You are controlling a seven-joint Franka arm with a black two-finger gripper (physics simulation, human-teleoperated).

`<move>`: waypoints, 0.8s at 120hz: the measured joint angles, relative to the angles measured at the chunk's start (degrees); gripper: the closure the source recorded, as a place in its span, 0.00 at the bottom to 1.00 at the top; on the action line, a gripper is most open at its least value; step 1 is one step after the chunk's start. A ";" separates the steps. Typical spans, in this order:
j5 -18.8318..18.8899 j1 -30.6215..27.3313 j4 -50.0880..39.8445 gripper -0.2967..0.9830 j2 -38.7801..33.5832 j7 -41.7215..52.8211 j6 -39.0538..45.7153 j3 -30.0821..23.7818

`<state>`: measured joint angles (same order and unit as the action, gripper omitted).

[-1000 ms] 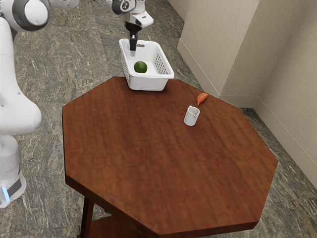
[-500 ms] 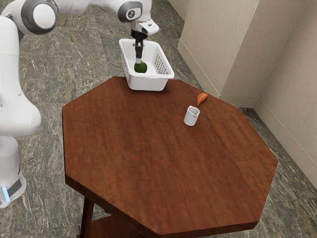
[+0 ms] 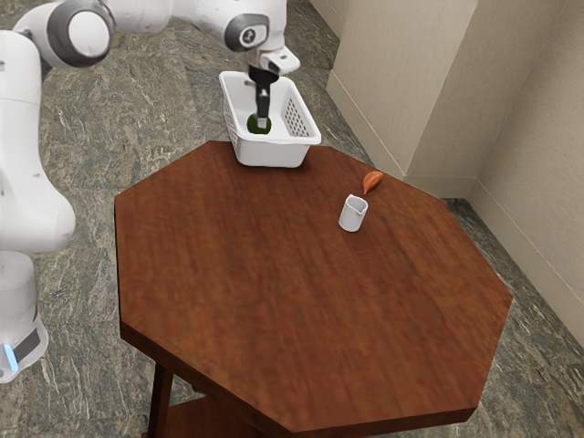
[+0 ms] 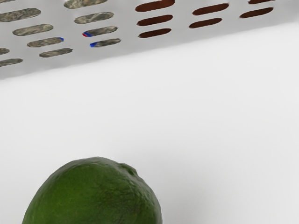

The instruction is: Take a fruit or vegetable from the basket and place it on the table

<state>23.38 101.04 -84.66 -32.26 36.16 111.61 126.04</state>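
My gripper points down inside the white basket, its tip in front of the round green fruit in the exterior view and hiding part of it. How its fingers stand cannot be told from this side. The basket stands at the far edge of the wooden table. In the wrist view the green fruit lies large at the lower edge, on the basket's white floor, close under my hand.
On the table, toward the exterior view's right of the basket, are a small white pitcher and an orange-red pointed object just behind it. The basket's slotted walls rise around my gripper.
My gripper has moved toward the exterior view's right and down into the basket, over to the green fruit. Basket, fruit and the other objects have stayed in place.
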 joint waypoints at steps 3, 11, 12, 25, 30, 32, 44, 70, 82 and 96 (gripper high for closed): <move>0.00 0.13 0.00 0.23 -0.05 -0.05 0.02 0.00; -0.01 0.42 0.00 0.23 -0.10 -0.19 0.14 0.00; -0.01 0.44 0.00 0.23 -0.10 -0.21 0.15 0.01; -0.05 0.81 0.36 0.23 -0.13 -0.39 0.30 0.01; -0.04 0.91 0.71 0.23 -0.30 -0.46 0.34 0.01; -0.03 0.91 0.80 0.23 -0.35 -0.48 0.36 0.01; -0.02 0.87 1.02 0.23 -0.39 -0.58 0.42 0.92; -0.01 0.89 3.78 0.23 -2.08 -0.67 0.40 2.42; 0.00 1.47 5.06 0.23 -3.50 -0.70 0.38 2.46; 0.00 2.06 6.01 0.23 -4.42 -0.72 0.37 2.47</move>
<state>23.38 103.11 -78.66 -36.68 35.44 111.98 128.51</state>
